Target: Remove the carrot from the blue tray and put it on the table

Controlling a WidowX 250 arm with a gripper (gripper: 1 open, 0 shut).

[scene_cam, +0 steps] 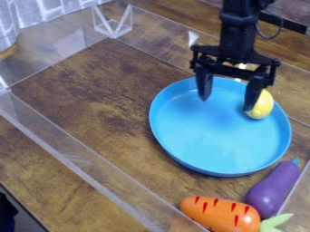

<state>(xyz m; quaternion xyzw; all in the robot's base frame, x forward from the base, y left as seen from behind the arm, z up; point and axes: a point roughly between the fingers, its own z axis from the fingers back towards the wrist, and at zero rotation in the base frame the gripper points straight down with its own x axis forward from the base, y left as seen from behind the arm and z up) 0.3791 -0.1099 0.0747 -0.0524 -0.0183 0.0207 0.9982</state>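
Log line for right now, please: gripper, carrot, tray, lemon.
gripper: open, over tray | carrot: outside tray, near eggplant | tray: holds lemon | grasp: none

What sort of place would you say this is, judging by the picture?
Probably a robot test bench set up as a play kitchen: a wood-grain tabletop bordered by clear plastic walls, a toy-like carrot beside an eggplant, and a robot gripper above a blue tray.

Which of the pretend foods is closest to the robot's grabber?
The yellow lemon: it sits right by the gripper, unlike the carrot and eggplant.
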